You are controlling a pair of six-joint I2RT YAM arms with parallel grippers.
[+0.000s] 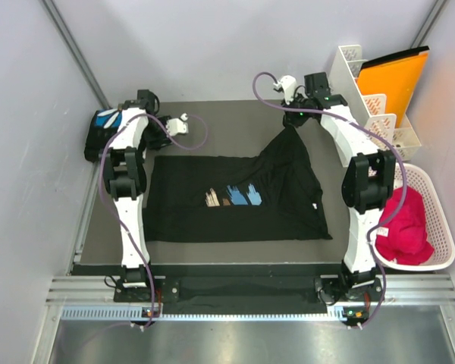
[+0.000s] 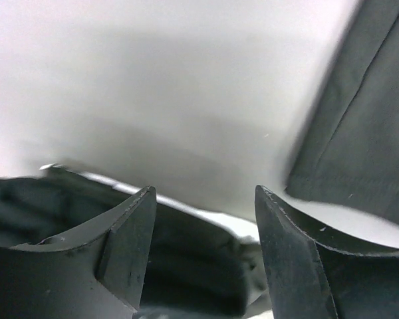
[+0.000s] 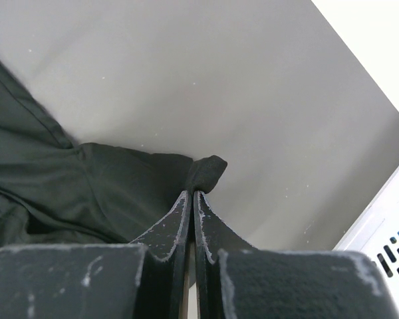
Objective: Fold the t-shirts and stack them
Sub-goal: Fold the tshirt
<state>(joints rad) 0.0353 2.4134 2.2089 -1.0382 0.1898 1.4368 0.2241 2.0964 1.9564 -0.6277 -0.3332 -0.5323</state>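
Right gripper (image 3: 191,195): clamped on your shirt (image 1: 235,214) corner, held up, likely for folding. Left gripper (image 2: 205,198): jaws apart, empty, yours to place.

My right arm (image 1: 362,182) stretches toward the far side with the elbow bent outward. Its gripper (image 3: 191,194) is pressed fully together and pinches a fold of the black t-shirt (image 3: 113,183) right at the fingertips. My left arm (image 1: 127,178) reaches along the left side, and its gripper (image 2: 203,199) has the jaws well parted.
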